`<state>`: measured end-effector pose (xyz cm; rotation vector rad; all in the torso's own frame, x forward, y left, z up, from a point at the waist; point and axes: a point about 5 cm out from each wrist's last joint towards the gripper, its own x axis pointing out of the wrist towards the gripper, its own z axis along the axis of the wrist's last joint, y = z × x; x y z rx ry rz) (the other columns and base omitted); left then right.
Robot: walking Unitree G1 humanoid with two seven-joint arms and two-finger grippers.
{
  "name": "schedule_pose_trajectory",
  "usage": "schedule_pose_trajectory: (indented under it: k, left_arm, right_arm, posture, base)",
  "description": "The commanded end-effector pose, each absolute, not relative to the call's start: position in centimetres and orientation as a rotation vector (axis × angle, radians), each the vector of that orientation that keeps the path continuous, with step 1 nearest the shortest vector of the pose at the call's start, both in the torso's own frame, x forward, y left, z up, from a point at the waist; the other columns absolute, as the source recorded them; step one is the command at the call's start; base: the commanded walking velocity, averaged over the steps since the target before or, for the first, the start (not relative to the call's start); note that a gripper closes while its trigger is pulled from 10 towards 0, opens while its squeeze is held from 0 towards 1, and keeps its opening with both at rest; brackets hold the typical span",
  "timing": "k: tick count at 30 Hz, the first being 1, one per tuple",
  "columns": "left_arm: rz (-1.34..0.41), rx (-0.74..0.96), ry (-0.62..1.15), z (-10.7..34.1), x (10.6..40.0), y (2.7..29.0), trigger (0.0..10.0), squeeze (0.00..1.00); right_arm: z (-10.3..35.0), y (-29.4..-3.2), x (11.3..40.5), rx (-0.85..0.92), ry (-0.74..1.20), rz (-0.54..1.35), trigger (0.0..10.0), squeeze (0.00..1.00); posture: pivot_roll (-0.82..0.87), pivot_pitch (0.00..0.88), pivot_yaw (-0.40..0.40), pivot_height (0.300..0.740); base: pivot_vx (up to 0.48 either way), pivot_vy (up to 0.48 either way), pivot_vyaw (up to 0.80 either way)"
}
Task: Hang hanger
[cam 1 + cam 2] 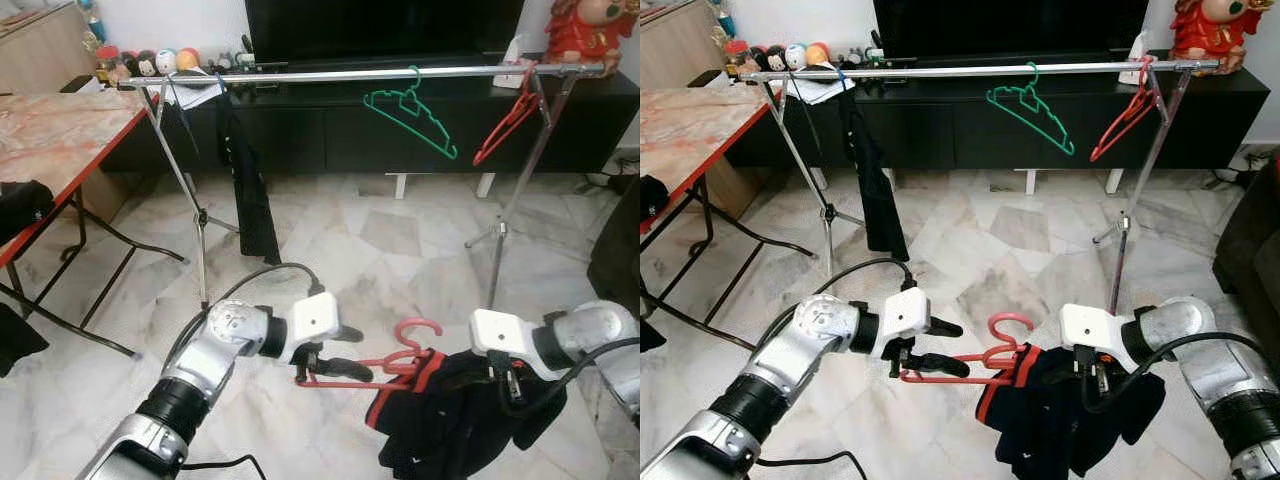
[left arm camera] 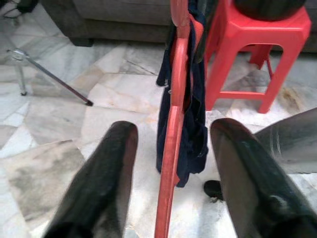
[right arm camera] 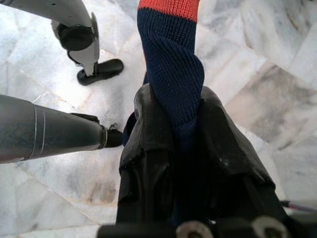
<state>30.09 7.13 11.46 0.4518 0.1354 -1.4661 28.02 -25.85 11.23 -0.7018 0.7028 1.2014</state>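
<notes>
Below rail [image 1: 330, 74], right gripper [image 3: 173, 148] fingers pinch navy garment [image 1: 450, 415] on red hanger [image 1: 385, 368]; left gripper [image 1: 335, 355] fingers wide, straddling hanger.

My room is bright and even. Shiny glare sits on the marble floor [image 1: 400, 240]. My close-up fingers [image 2: 99, 183] look blurry.

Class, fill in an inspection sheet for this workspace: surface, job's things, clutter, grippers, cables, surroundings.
Surface: marble floor, bare under the rail.
Job's things: red hanger carrying a navy garment; clothes rail holds a green hanger, another red one and a dark garment.
Clutter: toys on the TV cabinet.
Grippers: left gripper open around the red hanger's end; right gripper shut on the garment.
Cables: black cable looping from the left arm.
Surroundings: folding table, red stool.
</notes>
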Motion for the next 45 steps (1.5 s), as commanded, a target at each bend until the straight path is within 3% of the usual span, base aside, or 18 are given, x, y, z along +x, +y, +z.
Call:
schedule_pose_trajectory:
  k: [1, 9, 10, 20, 27, 31, 32, 33, 39, 45]
  left_arm:
    - [-1.418, 0.459, 0.12, 12.2, 30.8, 7.9, 10.0, 1.0]
    - [-1.228, 0.456, 0.083, 12.8, 32.2, 9.7, 10.0, 1.0]
    - [-1.133, 0.431, 0.054, 12.9, 32.7, 10.0, 10.0, 0.0]
    - [-1.004, 0.343, 0.006, 12.6, 32.4, 9.9, 10.0, 0.0]
    - [-0.828, 0.305, -0.06, 13.1, 33.0, 10.7, 10.0, 0.0]
    - [-0.646, 0.26, -0.09, 13.6, 33.8, 11.3, 10.0, 0.0]
    - [-0.588, 0.269, -0.083, 13.6, 34.0, 11.5, 10.0, 0.0]
    - [-0.561, 0.275, -0.09, 13.5, 34.0, 11.4, 10.0, 0.0]
    - [-0.398, 0.219, -0.147, 14.3, 33.8, 11.5, 10.0, 0.0]
    - [-0.245, 0.165, -0.217, 15.3, 32.8, 12.5, 10.0, 0.0]
  right_arm:
    - [11.9, -26.6, 28.2, -0.712, 0.674, 1.154, 0.0, 0.0]
    - [12.2, -27.6, 28.1, -0.655, 0.617, 1.035, 0.0, 0.0]
    - [12.3, -27.3, 28.1, -0.592, 0.572, 1.01, 0.0, 0.0]
    - [11.6, -26.8, 27.2, -0.501, 0.513, 0.95, 0.0, 0.0]
    - [10.8, -27.6, 27.6, -0.416, 0.434, 0.666, 0.0, 0.0]
    - [10.3, -26.4, 27.9, -0.345, 0.33, 0.442, 0.0, 0.0]
    - [10.4, -26.5, 28.2, -0.306, 0.293, 0.323, 4.0, 0.0]
    - [10.5, -26.4, 28.3, -0.291, 0.257, 0.247, 10.0, 0.0]
    - [11.4, -24.6, 27.5, -0.149, 0.087, -0.039, 10.0, 0.0]
    - [11.4, -22.0, 26.0, -0.109, 0.026, -0.1, 10.0, 0.0]
  posture:
    - [-0.17, 0.02, 0.092, 0.74]
    - [-0.17, 0.025, 0.093, 0.74]
    - [-0.17, 0.024, 0.092, 0.74]
    - [-0.17, 0.021, 0.09, 0.74]
    - [-0.18, 0.019, 0.085, 0.74]
    - [-0.18, 0.017, 0.083, 0.74]
    - [-0.18, 0.017, 0.082, 0.74]
    - [-0.18, 0.013, 0.083, 0.74]
    - [-0.17, 0.007, 0.078, 0.74]
    - [-0.18, 0.0, 0.074, 0.74]
  base:
    - [0.0, 0.0, 0.0]
    - [0.0, 0.0, 0.0]
    - [0.0, 0.0, 0.0]
    - [0.0, 0.0, 0.0]
    - [0.0, 0.0, 0.0]
    - [0.0, 0.0, 0.0]
    - [0.0, 0.0, 0.0]
    - [0.0, 0.0, 0.0]
    - [0.0, 0.0, 0.0]
    - [0.0, 0.0, 0.0]
